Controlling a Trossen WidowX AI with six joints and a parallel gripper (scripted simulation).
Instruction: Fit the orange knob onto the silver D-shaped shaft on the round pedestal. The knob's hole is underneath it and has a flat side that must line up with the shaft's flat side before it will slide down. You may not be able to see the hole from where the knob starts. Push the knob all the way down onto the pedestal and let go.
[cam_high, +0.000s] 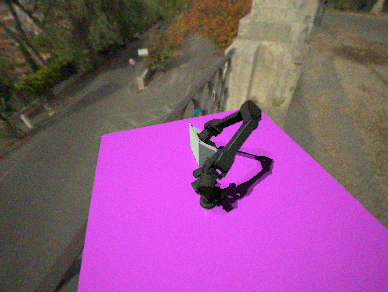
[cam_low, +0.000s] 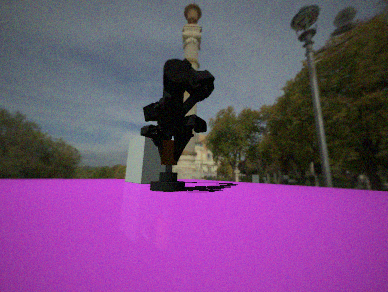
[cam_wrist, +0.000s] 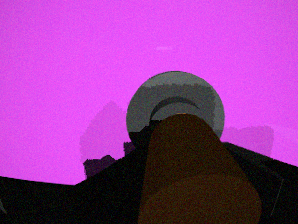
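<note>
The orange knob (cam_low: 169, 154) (cam_wrist: 192, 167), dark in shade, is upright between the fingers of my gripper (cam_low: 169, 148) (cam_wrist: 184, 151), which is shut on it. The black-grey round pedestal (cam_high: 204, 203) (cam_low: 159, 186) (cam_wrist: 175, 79) stands directly below. In the exterior view a short length of the shaft (cam_low: 168, 169) shows between the knob's underside and the pedestal's raised centre, so the knob is above the pedestal. Whether the shaft's tip is inside the hole or only touching it is hidden. The knob's hole and the flat sides are not visible. In the top view the arm hides the knob.
A pale grey-white upright block (cam_high: 203, 152) (cam_low: 139, 162) stands behind the pedestal, close beside the arm. The arm's dark shadow falls on the magenta table top (cam_high: 150, 225) (cam_low: 250, 240) (cam_wrist: 60, 60).
</note>
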